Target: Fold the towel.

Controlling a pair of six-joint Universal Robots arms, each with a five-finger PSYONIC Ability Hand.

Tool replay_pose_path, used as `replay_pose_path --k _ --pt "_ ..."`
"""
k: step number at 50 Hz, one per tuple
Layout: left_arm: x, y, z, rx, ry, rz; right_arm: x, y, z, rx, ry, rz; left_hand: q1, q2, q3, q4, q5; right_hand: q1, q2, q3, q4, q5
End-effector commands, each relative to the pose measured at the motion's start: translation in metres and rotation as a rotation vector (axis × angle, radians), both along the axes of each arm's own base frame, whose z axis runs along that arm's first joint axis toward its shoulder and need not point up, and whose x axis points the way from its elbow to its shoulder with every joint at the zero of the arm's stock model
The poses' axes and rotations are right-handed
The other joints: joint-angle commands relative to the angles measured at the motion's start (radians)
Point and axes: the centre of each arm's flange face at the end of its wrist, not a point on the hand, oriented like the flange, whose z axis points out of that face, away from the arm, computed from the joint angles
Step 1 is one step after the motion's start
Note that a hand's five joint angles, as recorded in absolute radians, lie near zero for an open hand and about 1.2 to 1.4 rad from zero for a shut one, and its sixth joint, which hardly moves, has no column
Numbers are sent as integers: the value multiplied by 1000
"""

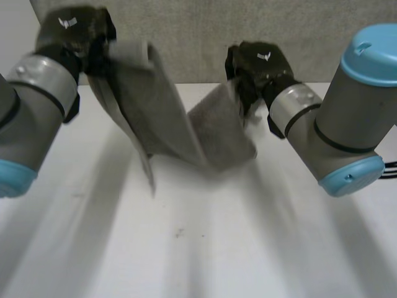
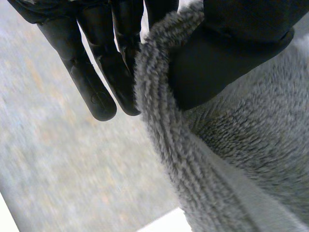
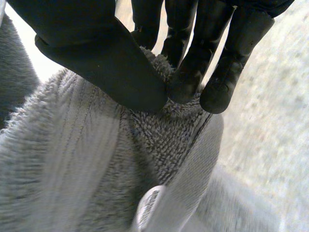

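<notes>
A grey fluffy towel [image 1: 167,124] hangs in the air between both hands, sagging in the middle above the white table [image 1: 198,248]. My left hand [image 1: 74,34] holds its upper left part high up; in the left wrist view the thumb [image 2: 227,53] presses the towel's edge [image 2: 164,125] against the fingers [image 2: 101,82]. My right hand [image 1: 257,65] grips the towel's right end; in the right wrist view its thumb [image 3: 101,63] and fingers [image 3: 193,72] pinch the towel [image 3: 96,159] at an edge.
A grey wall panel [image 1: 205,31] stands behind the table's far edge. Both arms reach in from the sides, the right arm [image 1: 347,112] high over the table's right part.
</notes>
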Motion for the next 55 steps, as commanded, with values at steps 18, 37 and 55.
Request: replay_pose_path --k 18,37,55 --pt "14 29 -151 406 -319 -60 -27 7 -112 272 537 11 -591 -625 -623 -625 -614 216 94 47 46 167" --pt "-15 103 -132 239 -457 -247 -43 8 -119 308 487 -34 -926 -960 -958 -960 -949 216 94 47 46 167" --pt "-31 112 -187 312 -578 -116 -46 12 -133 330 489 -34 -864 -898 -896 -898 -888 216 94 47 46 167"
